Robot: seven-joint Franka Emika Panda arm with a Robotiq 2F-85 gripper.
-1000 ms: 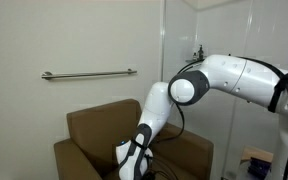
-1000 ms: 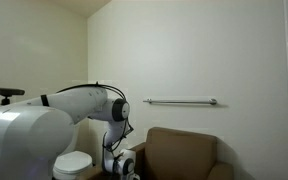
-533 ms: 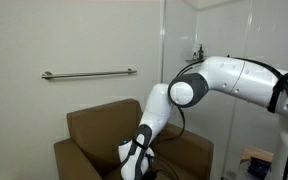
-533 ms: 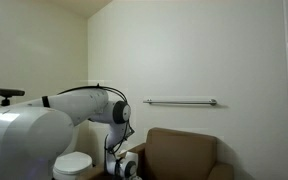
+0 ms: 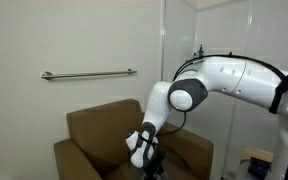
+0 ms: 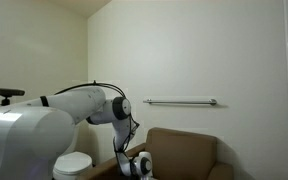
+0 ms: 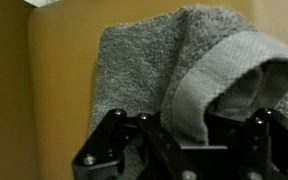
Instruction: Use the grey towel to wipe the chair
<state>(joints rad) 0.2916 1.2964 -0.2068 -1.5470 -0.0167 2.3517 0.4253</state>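
The grey towel (image 7: 149, 70) hangs folded out of my gripper (image 7: 187, 128), which is shut on a fold of it. Behind it in the wrist view lies the tan upholstery of the chair (image 7: 54, 90). In both exterior views the white arm reaches down over the brown chair (image 5: 89, 130) (image 6: 189, 150). The gripper (image 5: 147, 155) (image 6: 141, 166) sits low above the seat cushion. I cannot make out the towel in the exterior views.
A metal grab bar (image 5: 89, 73) (image 6: 181, 101) runs along the wall above the chair. A white round object (image 6: 74, 162) stands beside the chair. Some clutter (image 5: 256, 160) sits at the lower edge near the robot's base.
The wrist and gripper have shifted sideways over the seat with the towel, to the right in both exterior views. The grip has not changed.
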